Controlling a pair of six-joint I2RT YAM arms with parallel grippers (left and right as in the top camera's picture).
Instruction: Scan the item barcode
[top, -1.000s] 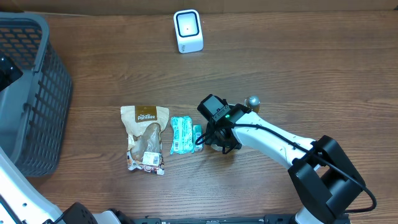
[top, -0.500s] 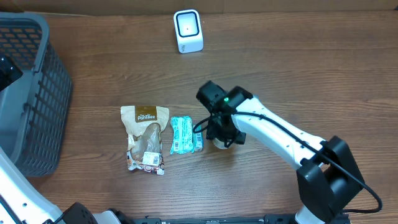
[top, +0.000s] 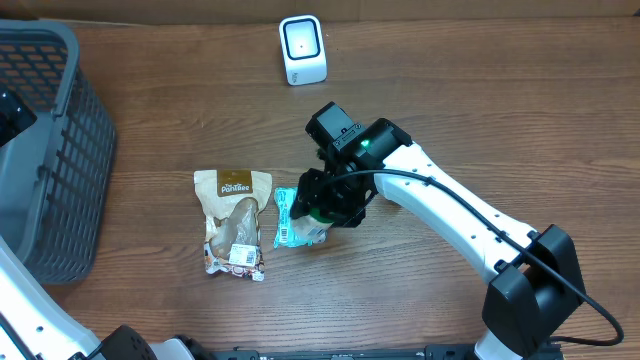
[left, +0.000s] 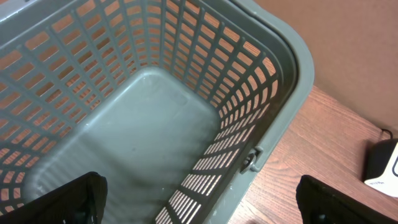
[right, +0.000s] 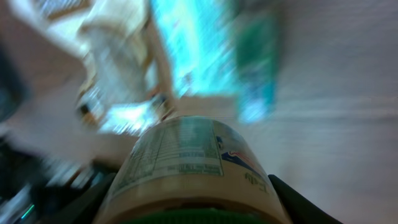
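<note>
Holds a jar (right: 189, 165) in the right gripper (top: 327, 207) — jaws partway apart and pressed against the jar's two sides. In the right wrist view, shows a pale label with a panel of fine print and a green cap at the bottom edge. Too blurred there to read anything or to find a barcode. From overhead, is held over the middle of the wooden table (top: 520, 110), over the right edge of a teal packet (top: 288, 215), mostly hidden under the wrist. Lifted clear of the wood.

Just left of the packet and apart from it: a tan snack pouch (top: 233, 220), lying flat. Toward the far edge, well apart from the jar: a white scanner (top: 302, 50).

At the left: a grey basket (left: 292, 59), with the left gripper (left: 202, 202) above its inside — fingers (left: 68, 199) spread wide, holding nothing.
</note>
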